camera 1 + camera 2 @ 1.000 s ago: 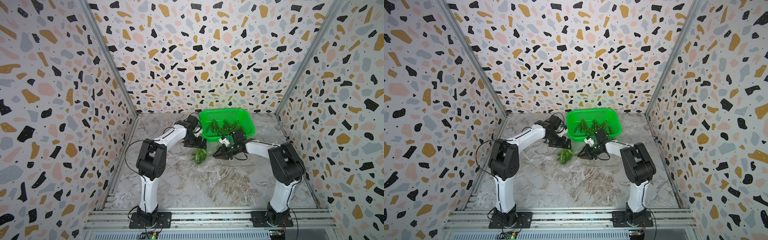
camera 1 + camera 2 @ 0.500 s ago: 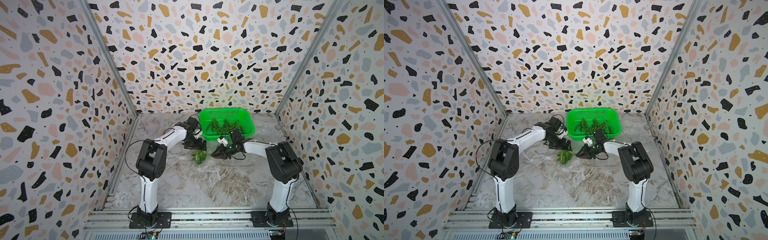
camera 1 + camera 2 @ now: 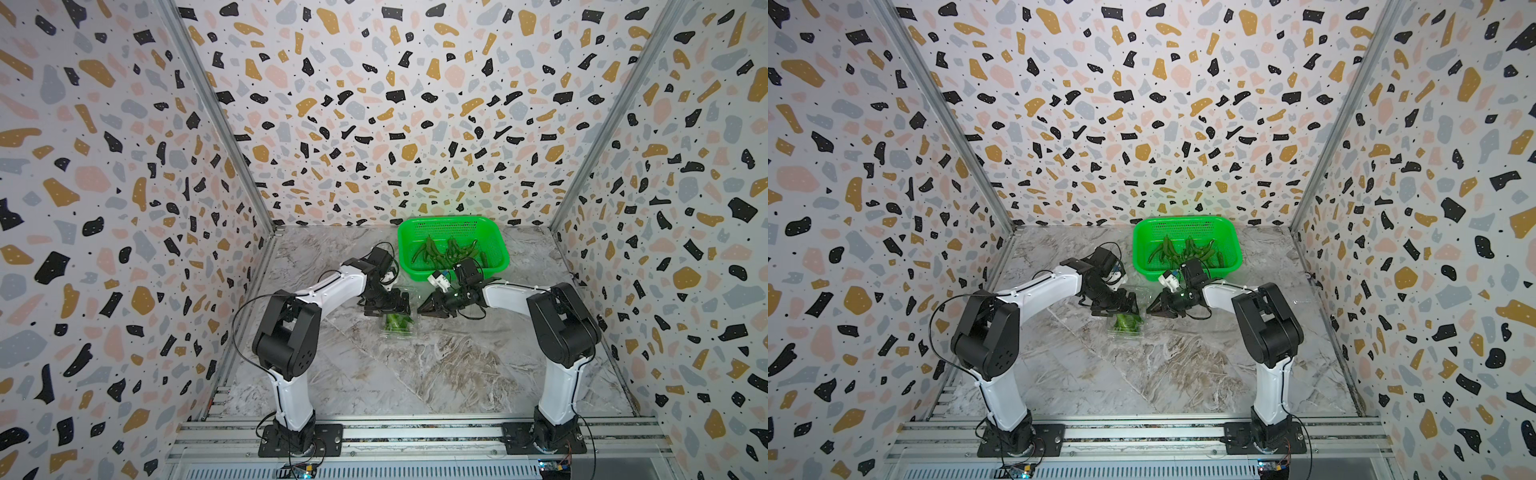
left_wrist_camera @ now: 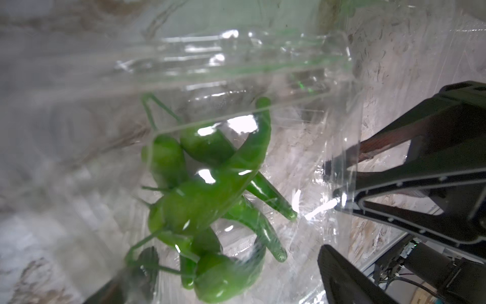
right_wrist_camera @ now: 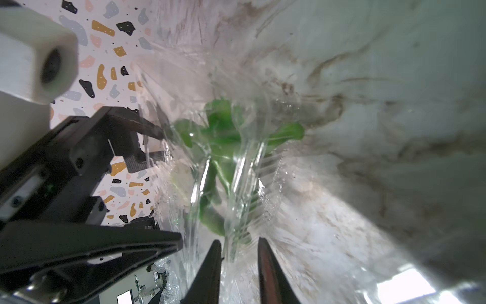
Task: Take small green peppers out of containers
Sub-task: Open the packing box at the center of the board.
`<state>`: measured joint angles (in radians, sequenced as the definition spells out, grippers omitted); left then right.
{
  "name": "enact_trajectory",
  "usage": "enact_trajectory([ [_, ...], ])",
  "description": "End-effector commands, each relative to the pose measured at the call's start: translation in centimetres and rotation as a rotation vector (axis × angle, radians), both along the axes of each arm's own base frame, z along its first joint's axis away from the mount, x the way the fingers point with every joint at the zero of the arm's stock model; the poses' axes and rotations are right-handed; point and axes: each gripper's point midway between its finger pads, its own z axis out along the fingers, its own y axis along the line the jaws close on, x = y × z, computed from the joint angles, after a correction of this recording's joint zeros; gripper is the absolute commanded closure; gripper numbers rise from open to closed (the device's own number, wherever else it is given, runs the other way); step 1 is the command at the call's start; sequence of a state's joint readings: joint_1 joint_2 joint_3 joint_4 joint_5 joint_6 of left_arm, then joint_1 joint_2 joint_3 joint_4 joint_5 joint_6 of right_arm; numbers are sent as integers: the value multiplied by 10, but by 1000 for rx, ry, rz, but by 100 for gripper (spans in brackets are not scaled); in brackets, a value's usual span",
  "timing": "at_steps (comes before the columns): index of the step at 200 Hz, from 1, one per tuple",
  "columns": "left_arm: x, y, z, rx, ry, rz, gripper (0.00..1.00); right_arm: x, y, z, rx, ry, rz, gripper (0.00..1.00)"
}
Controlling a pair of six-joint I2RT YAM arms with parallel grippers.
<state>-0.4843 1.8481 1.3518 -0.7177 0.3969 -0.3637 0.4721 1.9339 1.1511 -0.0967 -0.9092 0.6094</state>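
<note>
One clear container [image 3: 398,328] lies on the marble table between both arms, with several small green peppers [image 4: 207,200] heaped inside. My left gripper [image 3: 388,306] straddles its far end, fingers wide on either side of the box [image 4: 236,252], holding it. From the right, my right gripper [image 3: 423,309] pinches the container's clear plastic edge [image 5: 238,240] between nearly closed fingers; from the left wrist view those fingers [image 4: 373,158] clamp the flap. More peppers [image 3: 446,251] lie in the green basket [image 3: 496,266]. Both top views show the same layout [image 3: 1124,323].
The green perforated basket [image 3: 1233,266] stands at the back, just behind the right wrist. Terrazzo-patterned walls close in the left, right and back. The arm bases sit on the aluminium rail [image 3: 415,432] along the front edge.
The right arm has edged slightly left toward the container. The left arm has moved toward the front edge, and the container stays about where it was.
</note>
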Motion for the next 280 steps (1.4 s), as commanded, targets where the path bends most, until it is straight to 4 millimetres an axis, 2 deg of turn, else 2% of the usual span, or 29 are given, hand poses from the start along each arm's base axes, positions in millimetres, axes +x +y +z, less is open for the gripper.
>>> enact_trajectory([
  [1,0,-29,20,-148,-16,-4,5,-10,22,20,94,-58,89,72],
  [47,-1,-32,18,-174,-5,22,2,-24,27,26,150,-56,138,63],
  [102,4,-48,36,-303,-12,58,1,-37,27,25,183,-33,165,46],
  [150,4,-59,42,-398,2,79,1,-41,36,31,196,-43,185,36],
  [201,-7,-45,29,-311,24,77,1,-39,34,30,178,-53,171,33],
  [220,-14,-27,22,-202,14,70,1,-37,22,25,129,-38,157,31],
  [242,-18,-7,17,-78,-17,49,0,-38,-2,15,63,12,113,29],
  [280,-21,0,14,-28,-20,7,1,-38,-34,20,50,17,66,29],
])
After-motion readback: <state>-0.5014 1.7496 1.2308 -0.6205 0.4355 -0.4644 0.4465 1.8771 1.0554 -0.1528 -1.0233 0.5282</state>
